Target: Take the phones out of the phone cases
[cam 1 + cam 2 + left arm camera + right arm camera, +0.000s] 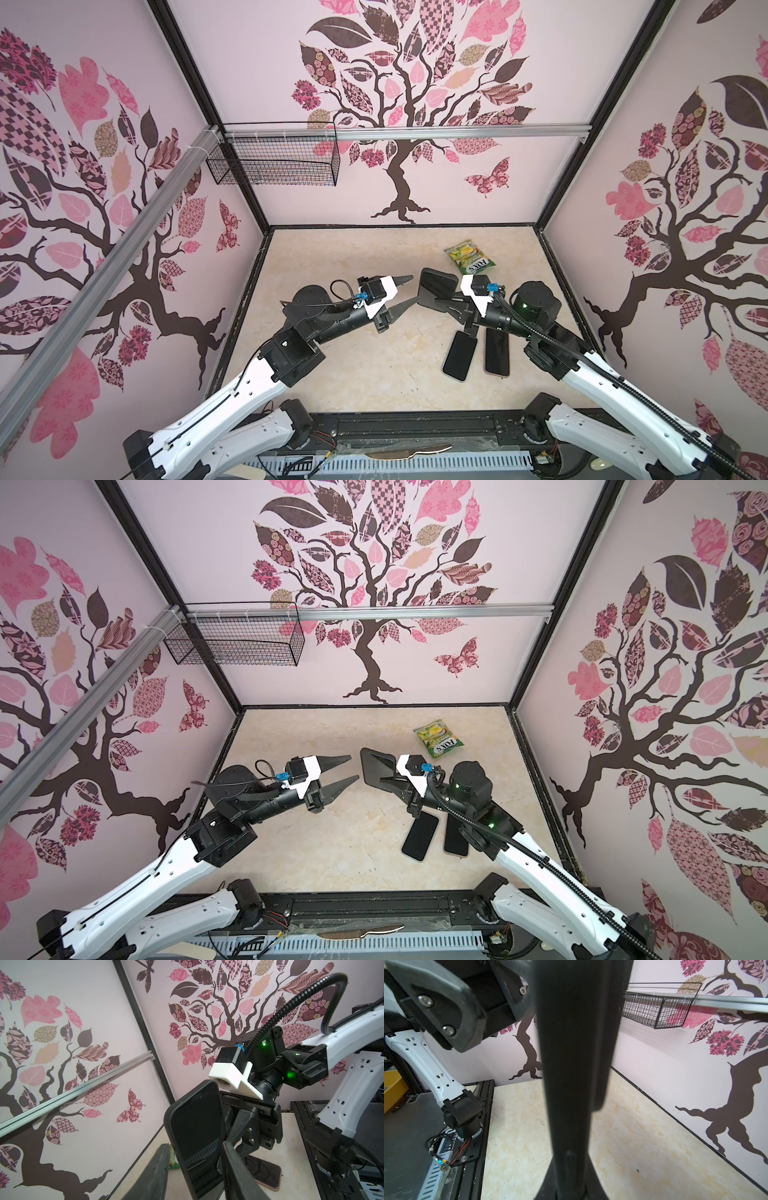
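**A:** Item one?

**B:** Phone case (434, 284), black, one. It is held clear of the table (332, 257), roughly upright and right of centre. Its dark glossy face (197, 1126) is turned toward the left arm. I cannot tell from here whether a phone sits inside it.

**A:** Held by what?

**B:** Right gripper (441, 300), fingers clamped on the case's lower edge. From that arm's wrist, the case's dark edge (571, 1064) fills the middle of the view.

**A:** Item two?

**B:** Left gripper (414, 288), fingers apart with nothing between them. The tips are just beside the case's near edge, but I cannot tell if they touch it. From its own wrist, one finger (153, 1174) shows on each side of the case.

**A:** Loose stock on the table?

**B:** Loose phone (459, 355), dark, lying flat under the right arm. Second loose phone (497, 353), dark, flat, just beside the first and not touching it. Sweet packet (471, 257), green and yellow, lying behind the held case and well apart from both phones.

**A:** Fixtures?

**B:** Wire basket (274, 162), black, hung on the back rail to the left.
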Robot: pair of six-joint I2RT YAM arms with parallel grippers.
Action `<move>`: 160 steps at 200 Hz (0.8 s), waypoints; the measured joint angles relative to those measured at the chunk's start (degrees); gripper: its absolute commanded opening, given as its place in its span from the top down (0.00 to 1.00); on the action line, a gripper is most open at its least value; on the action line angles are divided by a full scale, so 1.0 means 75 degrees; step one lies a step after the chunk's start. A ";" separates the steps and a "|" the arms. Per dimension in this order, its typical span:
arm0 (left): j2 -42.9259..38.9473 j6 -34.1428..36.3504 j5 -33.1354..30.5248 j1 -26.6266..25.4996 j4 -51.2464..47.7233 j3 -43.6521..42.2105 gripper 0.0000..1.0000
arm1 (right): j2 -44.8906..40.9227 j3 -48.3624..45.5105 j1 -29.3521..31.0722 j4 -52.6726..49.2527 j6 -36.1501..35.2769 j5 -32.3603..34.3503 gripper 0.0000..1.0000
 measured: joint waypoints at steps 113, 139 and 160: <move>0.0460 -0.5120 0.0804 0.1909 0.0702 0.0554 0.38 | 0.0134 -0.0277 0.0000 0.0807 0.1008 -0.0076 1.00; 0.0664 -0.6114 0.1110 0.1923 0.0659 0.0755 0.38 | 0.0353 -0.0382 0.0000 0.1376 0.2107 -0.0061 1.00; 0.0711 -0.6747 0.1259 0.1923 0.0749 0.0813 0.39 | 0.0618 -0.0522 0.0000 0.2078 0.2981 -0.0323 1.00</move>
